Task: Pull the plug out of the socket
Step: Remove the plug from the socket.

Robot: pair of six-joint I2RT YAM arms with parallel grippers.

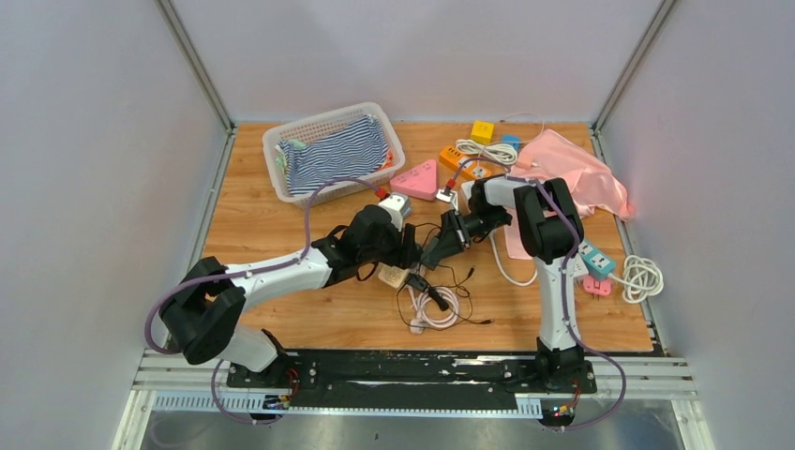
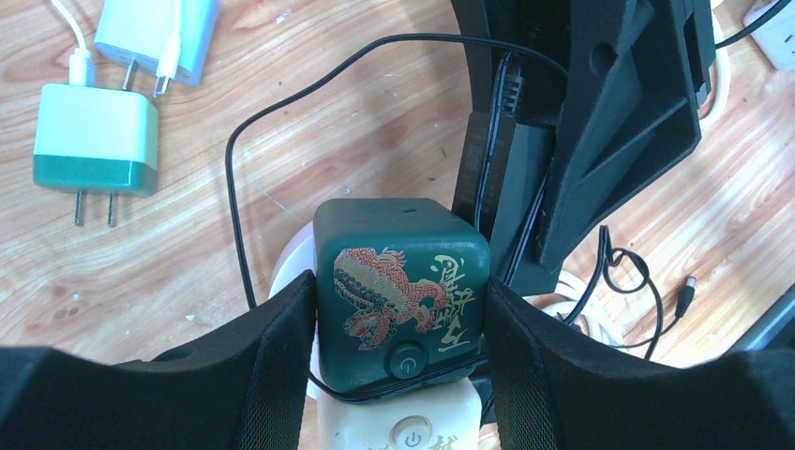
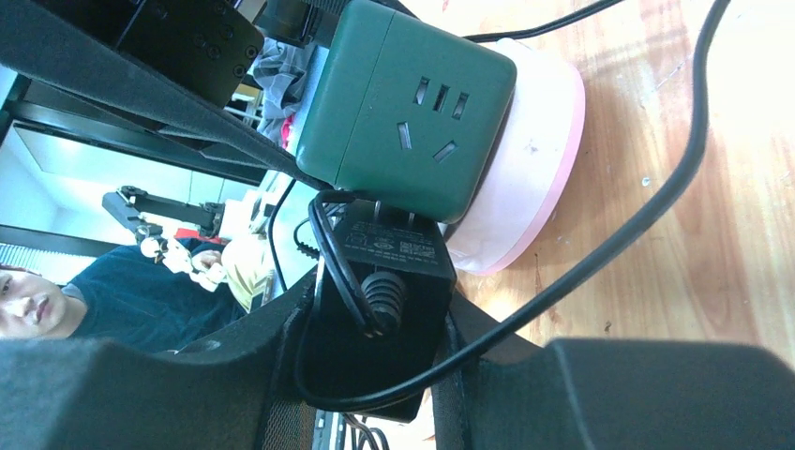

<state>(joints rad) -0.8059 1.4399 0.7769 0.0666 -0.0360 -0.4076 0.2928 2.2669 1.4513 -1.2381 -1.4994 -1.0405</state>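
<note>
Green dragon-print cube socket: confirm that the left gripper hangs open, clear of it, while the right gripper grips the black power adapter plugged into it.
No. The left wrist view shows the left gripper shut on the green dragon-print cube socket, fingers against both sides. The right gripper does grip the black power adapter plugged into it.

One green socket (image 2: 401, 295), one black plug (image 3: 380, 309), two chargers (image 2: 94, 141) (image 2: 155, 37), one basket (image 1: 319, 116), one pink cloth (image 1: 572, 169).

You see your left end effector (image 2: 401, 319) pressed against both sides of the green socket cube (image 2: 403, 281) with its dragon print; a black plug (image 2: 489, 159) sits at the cube's right rear; a thin black cable (image 2: 232, 187) loops over the desk (image 2: 141, 272); a mint charger (image 2: 94, 141) and a pale blue charger (image 2: 155, 33) lie top left.
</note>
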